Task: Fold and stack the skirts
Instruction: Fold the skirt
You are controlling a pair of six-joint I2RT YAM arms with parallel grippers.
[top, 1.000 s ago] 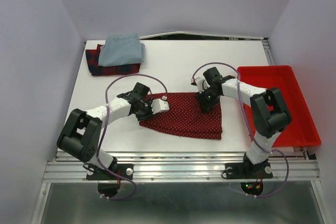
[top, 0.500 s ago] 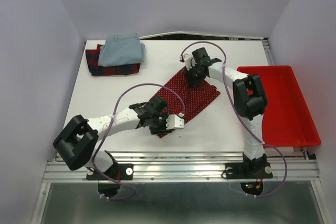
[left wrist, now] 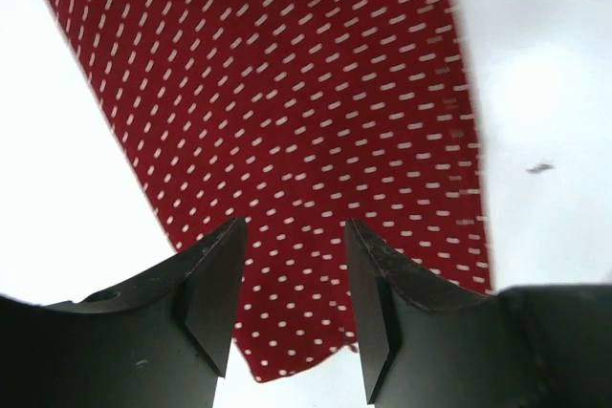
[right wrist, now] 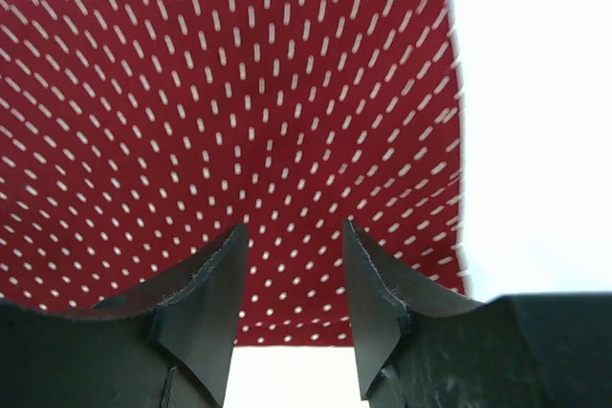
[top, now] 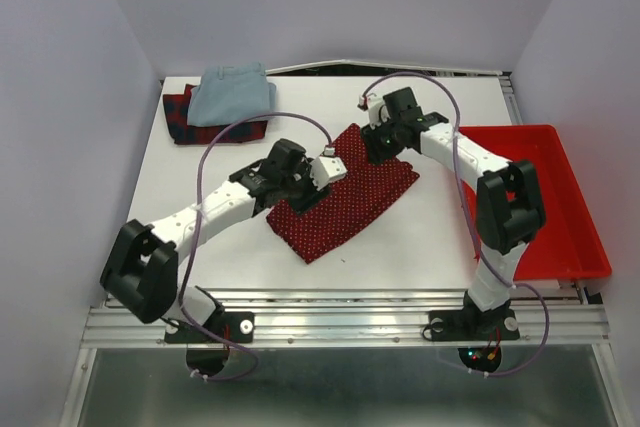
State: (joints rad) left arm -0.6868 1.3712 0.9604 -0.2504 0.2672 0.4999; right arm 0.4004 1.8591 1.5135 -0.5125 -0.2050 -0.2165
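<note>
The dark red skirt with tiny white dots (top: 350,202) lies folded and flat, set diagonally at the table's middle. My left gripper (top: 292,197) is over its left edge; in the left wrist view the jaws (left wrist: 292,279) stand apart above the cloth (left wrist: 287,93) near a corner. My right gripper (top: 374,144) is over the skirt's far corner; its jaws (right wrist: 292,279) stand apart above the cloth (right wrist: 239,93) by its edge. The pale blue skirt (top: 232,95) lies folded on the plaid skirt (top: 205,130) at the far left corner.
A rigid red plastic tray (top: 530,187) sits at the table's right side, next to my right arm. The table's near edge is a metal rail (top: 350,312). Purple cables loop above both arms.
The dotted skirt has turned from lying across the table to a diagonal. My left gripper has moved from the skirt's near end up to its left edge. My right gripper has moved toward the table's far side.
</note>
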